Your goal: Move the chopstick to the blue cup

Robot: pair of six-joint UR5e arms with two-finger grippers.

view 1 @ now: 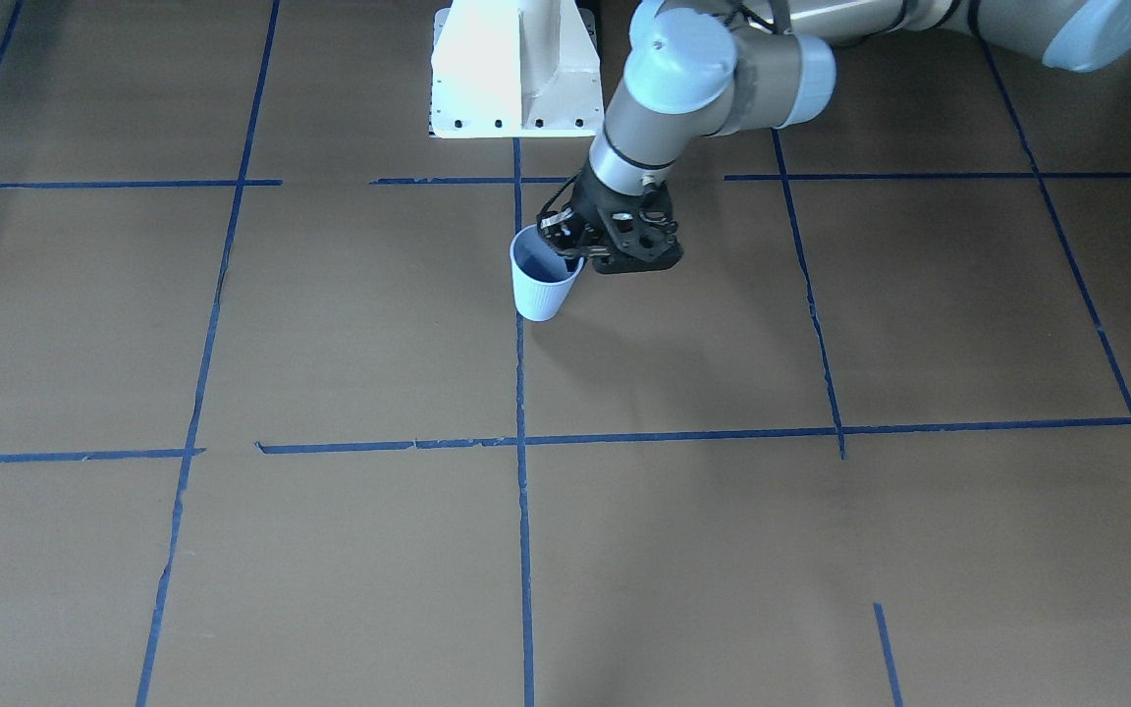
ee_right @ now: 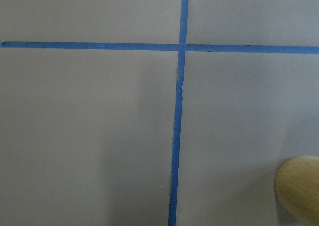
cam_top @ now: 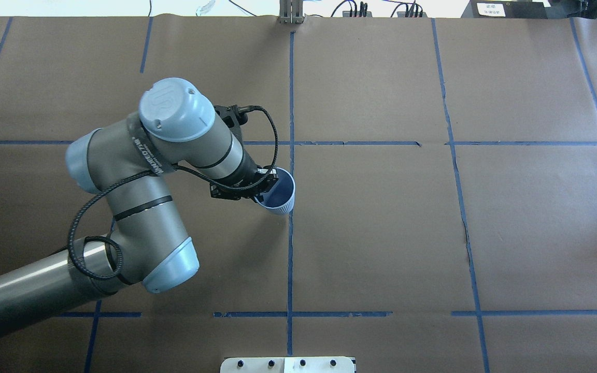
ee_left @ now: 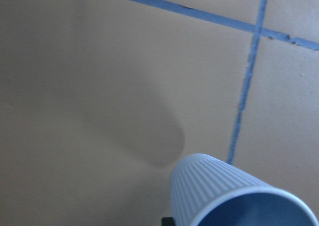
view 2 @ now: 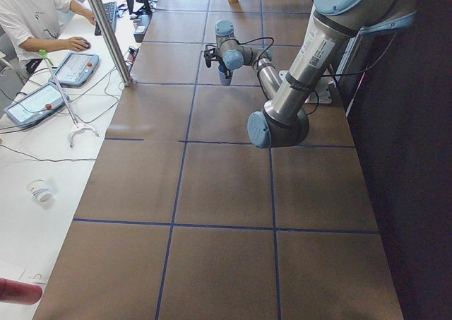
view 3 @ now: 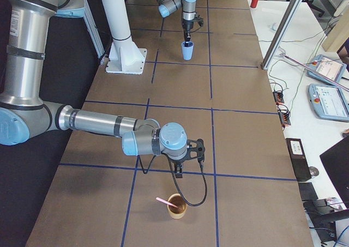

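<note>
Two arms work over the table (view 1: 330,334), and the left one is right on the blue cup (view 1: 540,291)! The left gripper (view 1: 572,257) comes down at the rim on the side nearest its arm, jaws drawn close with the cup's wall between them. One dark fingertip (ee_left: 167,221) shows outside the ribbed wall in the wrist view, the other seemingly inside. That reads as a pinch on the rim. The cup hangs above the brown paper, close to a blue tape line (view 1: 520,393), near the robot's white base (view 1: 516,69). Over at the table's right end, the chopstick (view 3: 165,202), pink, leans in a wooden cup (view 3: 176,210), its top poking out over the rim. Just above and beside that cup hangs the right gripper (view 3: 178,173), apart from it. Its jaws are spread open. Writing now: a UR mark on the left arm's joint cap (cam_top: 176,109), and white lettering along the grey link below it, too small to read.
</note>
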